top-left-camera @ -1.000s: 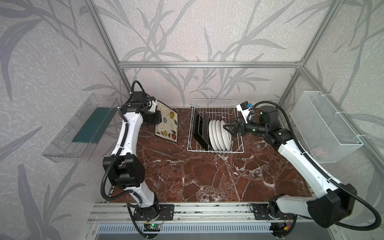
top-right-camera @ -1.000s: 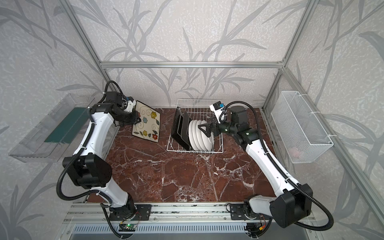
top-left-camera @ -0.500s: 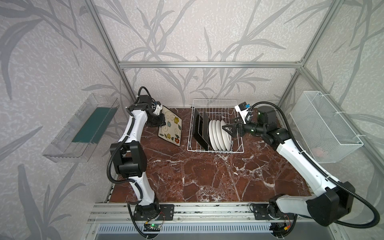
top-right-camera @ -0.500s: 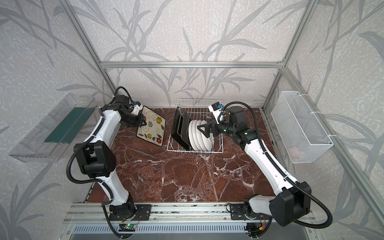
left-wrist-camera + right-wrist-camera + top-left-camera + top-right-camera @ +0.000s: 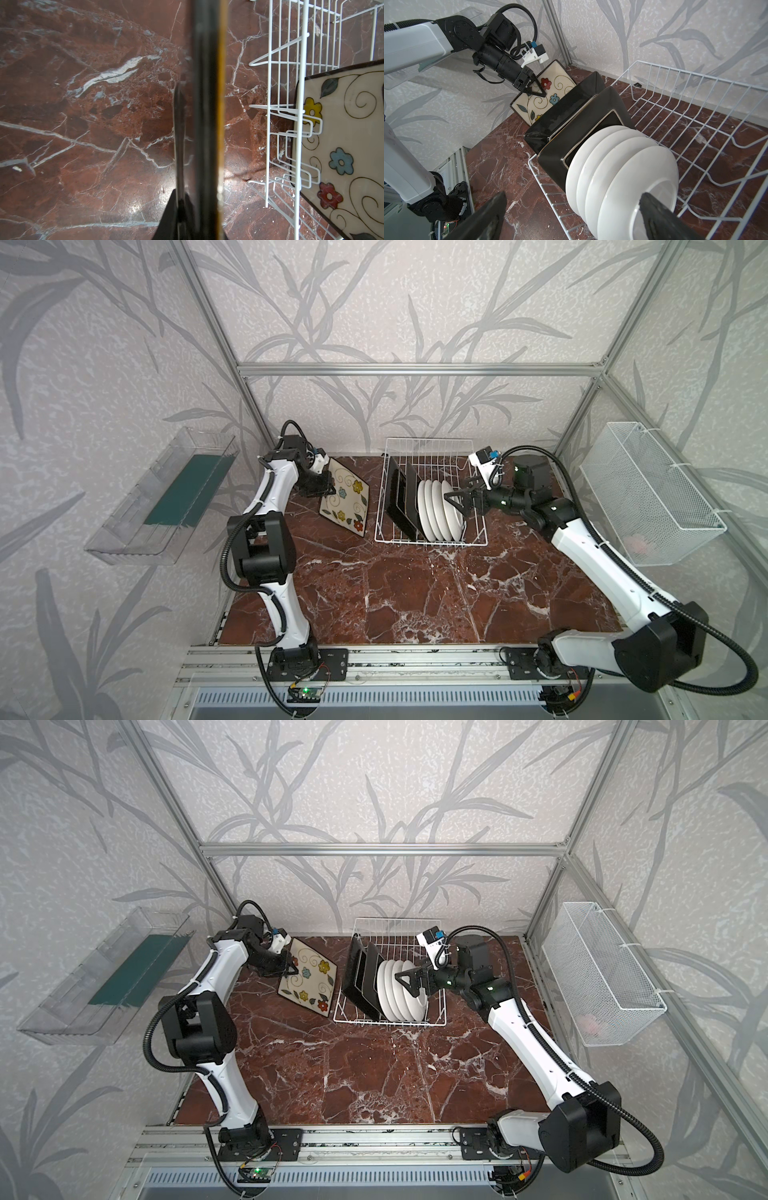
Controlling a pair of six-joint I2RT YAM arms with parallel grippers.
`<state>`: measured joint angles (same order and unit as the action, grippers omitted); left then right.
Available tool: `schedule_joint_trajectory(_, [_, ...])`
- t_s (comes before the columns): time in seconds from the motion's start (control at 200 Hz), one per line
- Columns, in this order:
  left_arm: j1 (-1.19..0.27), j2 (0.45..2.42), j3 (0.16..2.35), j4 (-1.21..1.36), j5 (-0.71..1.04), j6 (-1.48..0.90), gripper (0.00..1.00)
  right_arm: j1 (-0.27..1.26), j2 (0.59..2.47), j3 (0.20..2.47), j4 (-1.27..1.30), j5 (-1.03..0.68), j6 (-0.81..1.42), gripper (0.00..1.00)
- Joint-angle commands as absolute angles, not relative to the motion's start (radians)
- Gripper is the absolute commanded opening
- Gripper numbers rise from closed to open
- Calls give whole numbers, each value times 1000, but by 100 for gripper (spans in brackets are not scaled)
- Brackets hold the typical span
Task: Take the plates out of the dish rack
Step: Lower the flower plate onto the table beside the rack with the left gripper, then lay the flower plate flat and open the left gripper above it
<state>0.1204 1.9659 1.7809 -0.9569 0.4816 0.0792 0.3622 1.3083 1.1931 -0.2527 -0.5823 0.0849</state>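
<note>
Holding a flowered square plate (image 5: 344, 502) by its upper-left edge, the left pincer (image 5: 328, 489) is clamped on it just left of the dish rack (image 5: 432, 448), a little above and left of centre in both top views. The left wrist view shows this plate edge-on, a dark band running between the jaws. The plate is tilted, painted face toward the camera, and sits outside the rack's wire side. Whether its lower corner touches the worktop (image 5: 415, 593) I cannot tell. One plate is therefore out of the rack, though I judge it not yet set down. Six plates stand inside the rack: two square plates (image 5: 397, 499), black backs showing, at the rack's left end, and four round white plates (image 5: 436, 510) in a row just right of them, all upright. The right pincer (image 5: 455, 499), at centre right of the frame, has its jaws wide apart and holds nothing. It points at the rightmost round plate, and in the right wrist view its fingers (image 5: 658, 214) frame that plate, but contact cannot be made out. The unloading looks barely begun: the held plate needs laying flat on the open worktop, and then all six racked plates must come out one by one.
</note>
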Motion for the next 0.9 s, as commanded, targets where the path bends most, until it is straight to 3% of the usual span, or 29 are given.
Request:
schedule_joint_trajectory(0.0, [133, 1973, 1842, -907, 541, 127, 0, 367, 1312, 1186, -239, -576, 86, 99])
schedule_joint_trajectory(0.64, [181, 2158, 1960, -1036, 524, 142, 0, 367, 1358, 1210, -225, -583, 100, 99])
schedule_joint_trajectory(0.895, [193, 2166, 1929, -1022, 492, 100, 14, 368, 1376, 1214, -226, -584, 100, 99])
